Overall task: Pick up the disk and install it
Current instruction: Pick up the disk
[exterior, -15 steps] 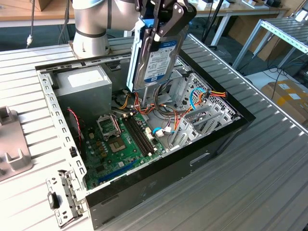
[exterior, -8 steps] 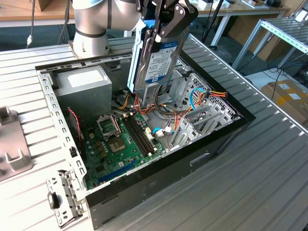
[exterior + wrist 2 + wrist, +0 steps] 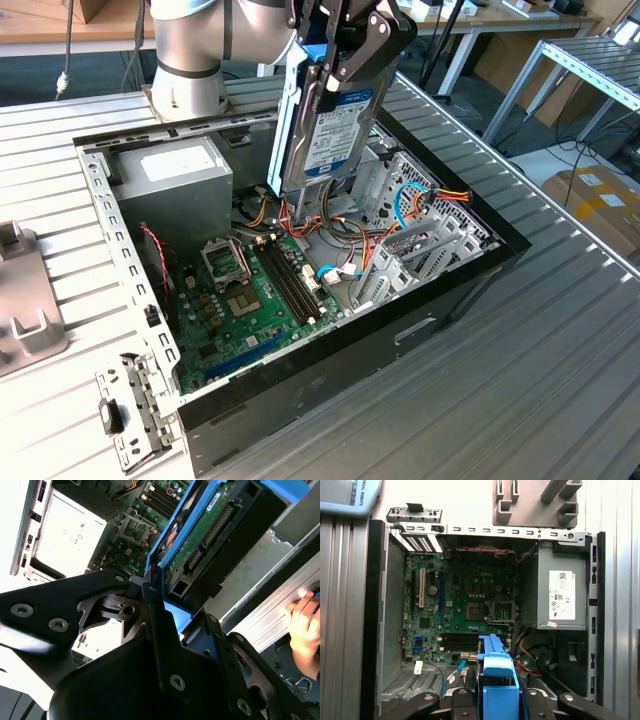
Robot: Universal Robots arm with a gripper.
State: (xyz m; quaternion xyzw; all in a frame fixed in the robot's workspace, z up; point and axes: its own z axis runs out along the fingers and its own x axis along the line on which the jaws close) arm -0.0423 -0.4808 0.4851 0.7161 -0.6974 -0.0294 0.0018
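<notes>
Tool (image 3: 338, 72) clamps one disk (image 3: 335, 140) upright above one open computer case (image 3: 330, 372)

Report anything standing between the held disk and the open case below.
The disk hangs in the gripper over the open case. Loose orange and yellow cables lie under its lower edge; nothing else visible intervenes.

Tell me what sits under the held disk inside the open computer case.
Below the disk, orange and yellow cables bunch beside the green motherboard. The disk itself hides whatever lies directly behind it in the exterior view.
</notes>
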